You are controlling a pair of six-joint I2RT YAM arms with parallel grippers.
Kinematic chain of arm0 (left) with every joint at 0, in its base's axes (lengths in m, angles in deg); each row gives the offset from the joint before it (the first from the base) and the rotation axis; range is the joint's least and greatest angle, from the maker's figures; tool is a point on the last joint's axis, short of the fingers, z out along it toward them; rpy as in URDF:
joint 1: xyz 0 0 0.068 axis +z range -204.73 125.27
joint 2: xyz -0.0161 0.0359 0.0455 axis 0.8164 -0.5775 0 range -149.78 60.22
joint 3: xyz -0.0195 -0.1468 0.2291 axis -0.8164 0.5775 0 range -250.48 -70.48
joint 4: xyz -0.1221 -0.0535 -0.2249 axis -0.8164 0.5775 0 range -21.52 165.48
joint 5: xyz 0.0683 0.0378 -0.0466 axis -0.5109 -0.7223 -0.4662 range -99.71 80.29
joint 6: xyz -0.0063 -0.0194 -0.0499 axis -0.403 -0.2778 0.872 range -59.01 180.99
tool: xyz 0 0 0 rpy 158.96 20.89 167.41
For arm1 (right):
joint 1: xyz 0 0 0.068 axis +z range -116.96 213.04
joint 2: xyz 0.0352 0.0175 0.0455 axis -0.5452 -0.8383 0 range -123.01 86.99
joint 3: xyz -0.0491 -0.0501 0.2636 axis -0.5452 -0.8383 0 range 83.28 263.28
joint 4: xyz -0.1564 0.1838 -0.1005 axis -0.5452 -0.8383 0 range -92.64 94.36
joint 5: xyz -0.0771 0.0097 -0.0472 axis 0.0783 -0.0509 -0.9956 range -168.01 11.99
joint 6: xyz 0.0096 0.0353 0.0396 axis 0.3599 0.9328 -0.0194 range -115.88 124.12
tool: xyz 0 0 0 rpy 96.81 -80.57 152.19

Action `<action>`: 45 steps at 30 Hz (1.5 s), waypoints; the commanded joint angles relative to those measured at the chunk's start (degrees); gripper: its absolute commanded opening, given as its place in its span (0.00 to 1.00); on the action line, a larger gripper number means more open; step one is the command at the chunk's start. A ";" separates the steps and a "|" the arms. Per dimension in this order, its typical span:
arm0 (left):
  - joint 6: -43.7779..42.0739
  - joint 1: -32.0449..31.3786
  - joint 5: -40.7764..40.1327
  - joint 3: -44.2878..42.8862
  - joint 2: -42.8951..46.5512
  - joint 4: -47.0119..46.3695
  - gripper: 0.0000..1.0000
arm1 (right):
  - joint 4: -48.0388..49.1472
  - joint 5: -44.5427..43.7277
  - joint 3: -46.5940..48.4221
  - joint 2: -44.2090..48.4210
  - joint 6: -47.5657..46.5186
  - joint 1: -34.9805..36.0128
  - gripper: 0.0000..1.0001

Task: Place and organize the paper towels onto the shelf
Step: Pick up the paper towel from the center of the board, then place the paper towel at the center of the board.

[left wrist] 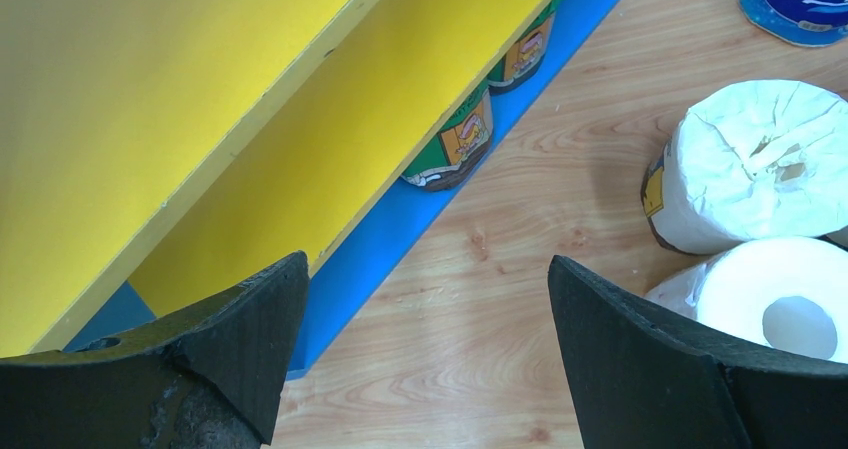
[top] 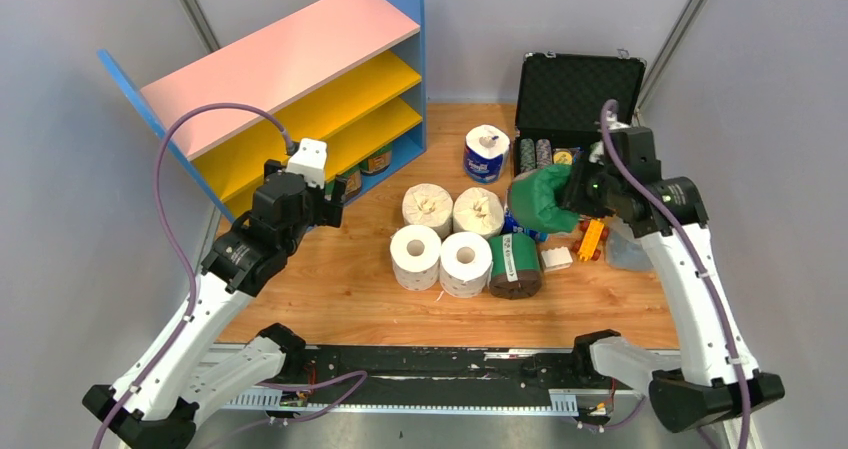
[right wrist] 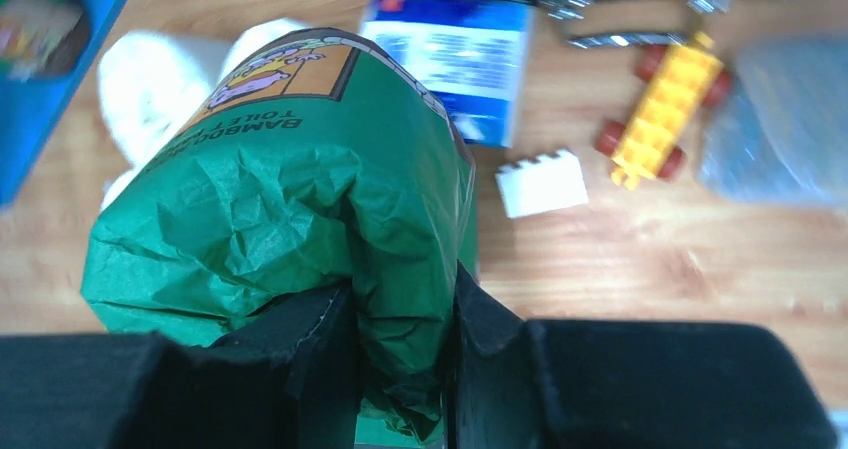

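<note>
So we've got the right gripper point(right wrist: 400, 314) pinching a green-wrapped roll point(top: 541, 198) by its crumpled end, up off the table near the black case point(top: 578, 91). Our left gripper point(left wrist: 425, 344) hangs wide open and empty by the shelf point(top: 290, 64), whose bottom tier holds two rolls point(top: 362, 169).

Pale grey walls point(top: 80, 29) closed in work area on three sides. Dark diagonal struts point(top: 190, 9) ran up in both back corners. Wood-grain bench point(top: 340, 279) filled centre, warm orange-brown, grain clear in left wrist view. Black rail point(top: 440, 364) ran along near edge of bench, metal strip beneath it. Grey surface point(top: 420, 431) showed below rail at front. Light was even and soft, shadows faint, no window in sight. Right wall stood plain, unmarked.
</note>
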 commanded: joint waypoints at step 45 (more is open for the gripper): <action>5.85 11.23 -11.38 3.01 13.16 -5.87 0.97 | 18.72 0.75 18.39 -40.10 -50.08 44.32 0.00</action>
